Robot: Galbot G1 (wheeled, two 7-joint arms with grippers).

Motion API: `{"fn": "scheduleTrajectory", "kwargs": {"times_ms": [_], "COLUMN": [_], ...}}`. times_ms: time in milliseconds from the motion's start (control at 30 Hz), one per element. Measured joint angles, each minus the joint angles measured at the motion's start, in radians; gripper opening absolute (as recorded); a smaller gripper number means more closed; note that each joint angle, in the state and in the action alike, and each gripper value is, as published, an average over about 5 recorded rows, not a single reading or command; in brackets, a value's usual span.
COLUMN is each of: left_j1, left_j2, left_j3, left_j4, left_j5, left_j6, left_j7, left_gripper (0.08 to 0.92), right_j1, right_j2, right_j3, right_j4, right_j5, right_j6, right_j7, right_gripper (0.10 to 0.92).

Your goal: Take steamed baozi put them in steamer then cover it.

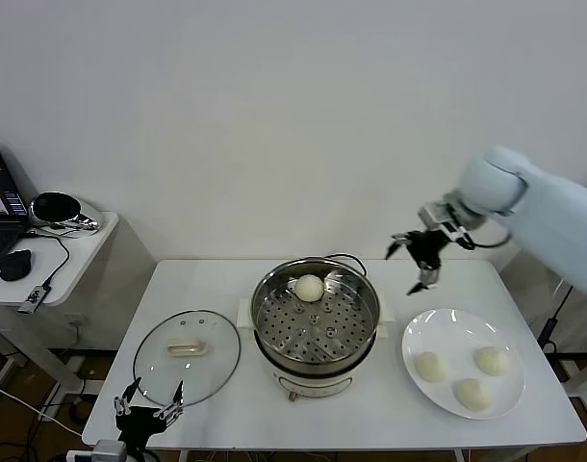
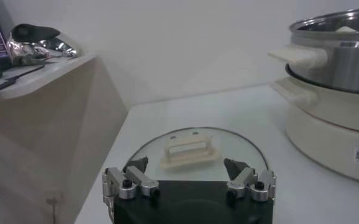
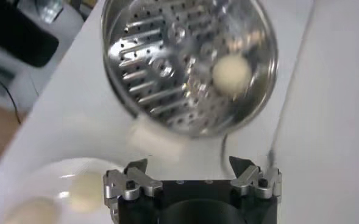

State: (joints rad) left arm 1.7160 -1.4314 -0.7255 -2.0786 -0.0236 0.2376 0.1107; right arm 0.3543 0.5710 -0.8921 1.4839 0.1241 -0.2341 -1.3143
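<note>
The steamer (image 1: pixel 316 322) is standing uncovered at mid-table and is serving here as the landmark. One bun (image 1: pixel 309 287) is lying on its perforated tray, against the far wall. Three more buns are sitting on the plate (image 1: pixel 438 335) to the steamer's right: one (image 1: pixel 429 366) nearest the steamer, one (image 1: pixel 492 360) farther right, one (image 1: pixel 472 393) toward the table's front edge. The lid (image 1: pixel 187 355) is lying flat to the steamer's left, handle (image 1: pixel 187 347) up, its bar running roughly left to right in the head view.

The right gripper (image 1: pixel 416 257) is hanging in the air beyond the steamer's right rim, behind the plate, jaws spread wide and holding nothing. In the right wrist view the steamer (image 3: pixel 188 64) and the loaded bun (image 3: pixel 231 73) are lying ahead of the empty fingers (image 3: pixel 135 168), while the plate's buns (image 3: pixel 85 185) are showing at the frame's edge beside them.

The left gripper (image 1: pixel 148 414) is waiting low at the table's front edge, just in front of the lid, jaws likewise wide and empty; its wrist view is showing the lid (image 2: pixel 194 152) directly ahead.

Judged from this layout, loading is one bun along with three to go. The coming move is turning on one relation: the remaining buns are lying nearer the table's front than the right gripper and below it, on the right arm's side, so that arm is the nearer one. Round buns are offering no long axis to align with.
</note>
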Motion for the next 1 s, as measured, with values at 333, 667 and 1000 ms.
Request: {"fn": "scheduleTrajectory", "kwargs": {"times_ms": [333,667,1000], "left_j1": [0.003,0.000,-0.003], "left_j2": [-0.010,-0.021,-0.034], "left_j3": [0.007,0.005,0.012], "left_j4": [0.006,0.022,0.042], "left_j5": [0.003,0.015,0.028], "left_j6": [0.000,0.001,-0.001], "left_j7": [0.001,0.002,0.001], "left_gripper": [0.823,0.823,0.823], "right_j1": [-0.209,-0.412,-0.511], "right_j2": [-0.051,-0.020,0.014], "right_j3": [0.101,0.199,0.240], "right_j4": [0.039,0.001,-0.037], "right_j5": [-0.094,-0.186,-0.248], "right_j6": [-0.119,-0.141,-0.132], "right_j7": [0.067,0.120,0.132], "right_gripper": [0.823,0.823,0.823]}}
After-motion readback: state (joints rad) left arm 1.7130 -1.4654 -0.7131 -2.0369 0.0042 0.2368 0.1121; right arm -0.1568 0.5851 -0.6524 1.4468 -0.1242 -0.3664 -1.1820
